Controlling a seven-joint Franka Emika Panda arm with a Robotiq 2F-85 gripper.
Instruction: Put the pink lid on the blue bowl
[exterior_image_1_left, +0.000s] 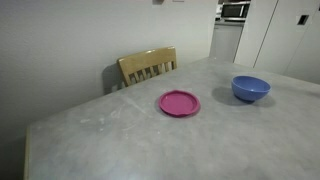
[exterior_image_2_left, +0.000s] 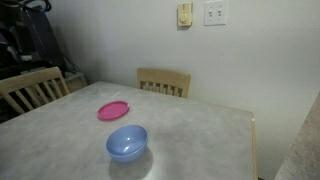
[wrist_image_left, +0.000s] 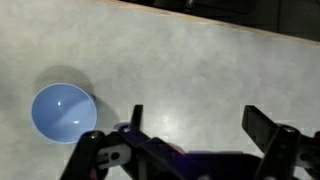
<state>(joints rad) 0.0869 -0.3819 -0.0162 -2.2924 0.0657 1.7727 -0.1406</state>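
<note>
We hold our gripper (wrist_image_left: 193, 118) above the table (exterior_image_1_left: 100, 140) beside the blue bowl (wrist_image_left: 63, 112), jaws spread wide and empty, presumably readied for the pink lid (exterior_image_1_left: 179, 103) lying flat, apart from the bowl.

The table (exterior_image_1_left: 110, 140) before me had a mottled grey, stone-look top. A slatted wooden chair (exterior_image_1_left: 148, 66) stood at its far edge, against a plain pale wall (exterior_image_1_left: 60, 40). In an exterior view a second wooden chair (exterior_image_2_left: 28, 90) stood at another side, and a switch plate (exterior_image_2_left: 215, 12) sat high on the wall. A microwave (exterior_image_1_left: 235, 10) showed beside white cabinets (exterior_image_1_left: 290, 30).
</note>
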